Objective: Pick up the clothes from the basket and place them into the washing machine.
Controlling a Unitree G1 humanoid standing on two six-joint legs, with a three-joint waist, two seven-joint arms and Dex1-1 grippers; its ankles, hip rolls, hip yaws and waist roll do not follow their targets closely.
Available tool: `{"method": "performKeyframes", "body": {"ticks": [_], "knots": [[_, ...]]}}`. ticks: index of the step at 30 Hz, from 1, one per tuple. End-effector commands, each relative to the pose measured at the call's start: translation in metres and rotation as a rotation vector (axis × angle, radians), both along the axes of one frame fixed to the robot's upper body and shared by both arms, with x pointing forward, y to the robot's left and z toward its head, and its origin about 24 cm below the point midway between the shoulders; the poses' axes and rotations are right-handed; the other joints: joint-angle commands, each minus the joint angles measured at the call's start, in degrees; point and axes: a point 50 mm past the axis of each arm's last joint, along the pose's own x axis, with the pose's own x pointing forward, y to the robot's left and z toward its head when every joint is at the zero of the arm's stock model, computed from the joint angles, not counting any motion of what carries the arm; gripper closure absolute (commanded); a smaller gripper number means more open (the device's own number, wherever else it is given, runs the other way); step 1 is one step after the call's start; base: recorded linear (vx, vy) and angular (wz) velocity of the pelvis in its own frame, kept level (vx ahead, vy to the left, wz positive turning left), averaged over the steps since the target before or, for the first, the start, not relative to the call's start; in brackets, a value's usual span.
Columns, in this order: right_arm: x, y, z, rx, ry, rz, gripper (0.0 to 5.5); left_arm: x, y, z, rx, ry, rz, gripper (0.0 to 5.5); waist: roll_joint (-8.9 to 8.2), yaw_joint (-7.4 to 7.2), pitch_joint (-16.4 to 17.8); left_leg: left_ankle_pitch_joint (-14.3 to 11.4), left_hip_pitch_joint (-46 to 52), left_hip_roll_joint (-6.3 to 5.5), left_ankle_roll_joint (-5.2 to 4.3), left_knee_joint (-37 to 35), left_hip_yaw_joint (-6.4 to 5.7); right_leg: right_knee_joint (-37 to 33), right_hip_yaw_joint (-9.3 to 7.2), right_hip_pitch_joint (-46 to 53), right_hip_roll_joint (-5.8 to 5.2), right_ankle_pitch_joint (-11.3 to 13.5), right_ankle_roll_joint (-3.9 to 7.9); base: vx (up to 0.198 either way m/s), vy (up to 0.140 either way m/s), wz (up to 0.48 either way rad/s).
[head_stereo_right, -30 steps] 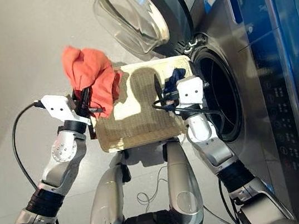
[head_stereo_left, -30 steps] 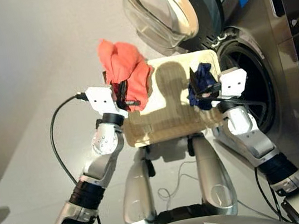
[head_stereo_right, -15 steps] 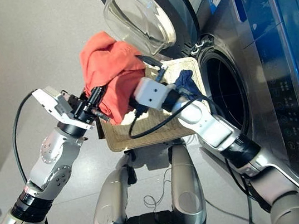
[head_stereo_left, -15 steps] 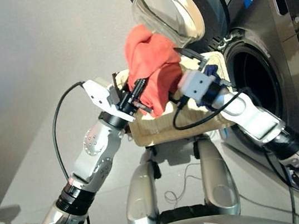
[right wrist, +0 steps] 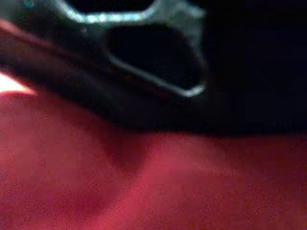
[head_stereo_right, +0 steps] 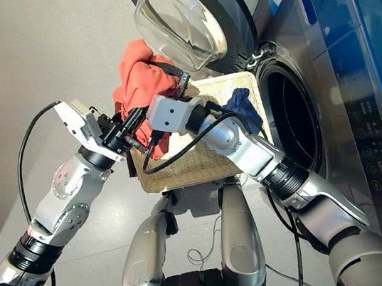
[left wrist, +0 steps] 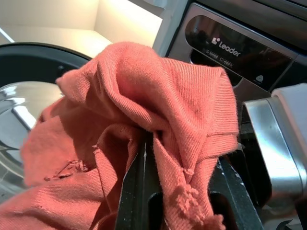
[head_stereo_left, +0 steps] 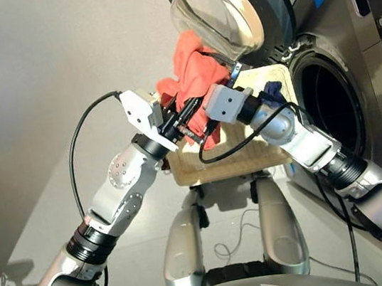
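Door glass point(head_stereo_left: 218, 13) of the washing machine point(head_stereo_left: 352, 68) hangs right above the red-orange garment point(head_stereo_left: 194, 70), left gripper point(head_stereo_left: 188, 111) jaws pinching it over the basket point(head_stereo_left: 244, 160); right gripper point(head_stereo_right: 175, 88) jaws buried in the cloth, can't tell

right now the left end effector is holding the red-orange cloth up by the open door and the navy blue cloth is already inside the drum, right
Not quite. The left end effector does hold the red-orange cloth garment up by the open glass-bowled round door, but the navy blue cloth garment lies on the cream-white woven wicker basket, not in the drum. The right eye view shows it.
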Motion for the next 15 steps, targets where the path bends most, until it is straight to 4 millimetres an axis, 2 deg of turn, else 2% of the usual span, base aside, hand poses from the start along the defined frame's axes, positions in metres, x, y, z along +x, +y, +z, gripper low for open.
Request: {"method": "performKeyframes", "body": {"ticks": [1, 2, 9, 11, 12, 15], "knots": [[-0.016, 0.033, 0.028, 0.100, -0.101, 0.151, 3.75, -0.019, -0.016, 0.019, -0.013, -0.113, -0.139, 5.50, -2.04, 1.04, -3.5, 0.5, 1.4, -0.08, -3.51, -1.9, -1.00, -9.7, 0.50, 3.5, -3.50, 8.0, 7.07, 0.000, 0.000, 0.000], [-0.017, 0.033, 0.027, 0.103, -0.096, 0.154, 5.50, -0.019, -0.016, 0.018, -0.010, -0.113, -0.135, 5.50, -2.01, 1.04, -3.4, 0.6, 1.3, 0.03, -3.53, -1.8, -1.08, -9.6, 0.46, 3.5, -3.51, 7.9, 7.04, 0.000, 0.000, 0.000], [-0.018, 0.021, 0.021, 0.158, -0.085, 0.120, 5.50, -0.017, -0.014, 0.018, -0.025, -0.118, -0.110, 5.50, -1.95, 1.00, -3.3, 0.6, 1.1, 0.17, -3.59, -1.5, -1.23, -9.5, 0.34, 3.5, -3.43, 7.6, 6.99, 0.000, 0.000, 0.000], [-0.018, 0.016, 0.018, 0.190, -0.070, 0.104, 5.50, -0.016, -0.013, 0.017, -0.031, -0.121, -0.091, 1.38, -1.88, 1.02, -3.3, 0.6, 1.1, 0.19, -3.60, -1.5, -1.21, -9.5, 0.21, 3.6, -3.50, 7.6, 7.01, 0.000, 0.000, 0.000], [-0.018, 0.013, 0.017, 0.199, -0.068, 0.095, 5.50, -0.016, -0.012, 0.017, -0.030, -0.128, -0.081, 0.00, -1.85, 1.02, -3.3, 0.6, 1.1, 0.18, -3.61, -1.5, -1.24, -9.5, 0.15, 3.7, -3.53, 7.5, 7.01, 0.000, 0.000, 0.000], [-0.016, 0.005, 0.013, 0.251, -0.064, 0.055, 5.50, -0.016, -0.009, 0.017, -0.048, -0.134, -0.049, 0.00, -1.55, 1.09, -3.3, 0.5, 1.2, 0.20, -3.56, -1.4, -1.30, -9.3, 0.04, 3.8, -3.61, 7.4, 6.98, 0.000, 0.000, 0.000]]}}
